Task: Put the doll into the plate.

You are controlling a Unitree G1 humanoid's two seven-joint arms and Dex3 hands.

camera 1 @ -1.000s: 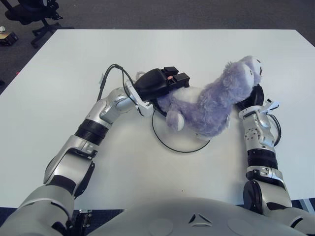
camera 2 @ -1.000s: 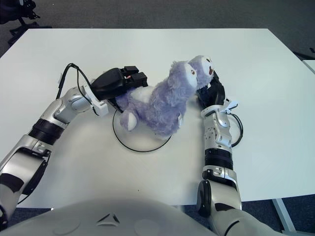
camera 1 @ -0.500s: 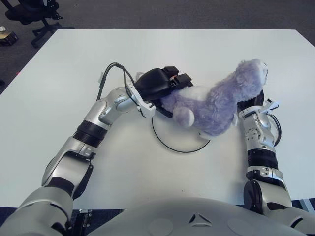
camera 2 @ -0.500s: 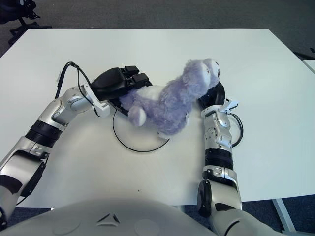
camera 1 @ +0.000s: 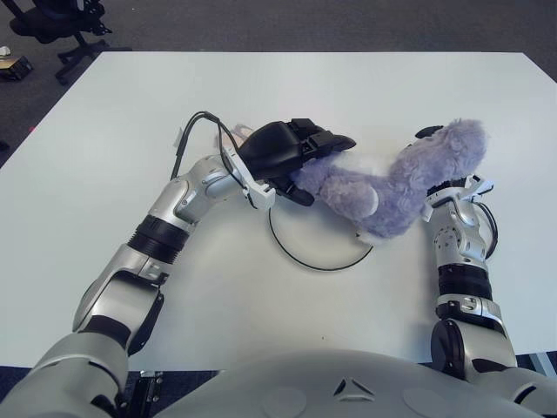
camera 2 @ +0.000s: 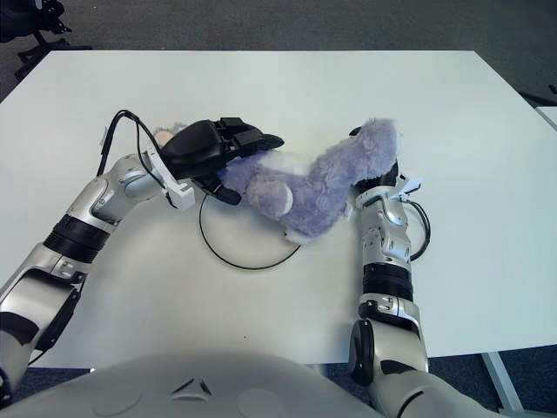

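So the doll (camera 1: 396,181) is slung sideways between both my hands, lying across the far-right part of the plate (camera 1: 300,252) and spilling off its right edge, more draped over it than sitting in it. My left robot hand (camera 1: 291,152) is opening at the doll's left end, fingers straightening, I'd guess to let it go. My right robot hand (camera 1: 435,178) is tucked under the fluffy right end, mostly buried, so I can't tell how its fingers sit; probably propping it up. It's all on a plain white worktop (camera 1: 130,104). Beyond the far edge there's dark carpet and an office chair (camera 1: 52,22) in the corner.
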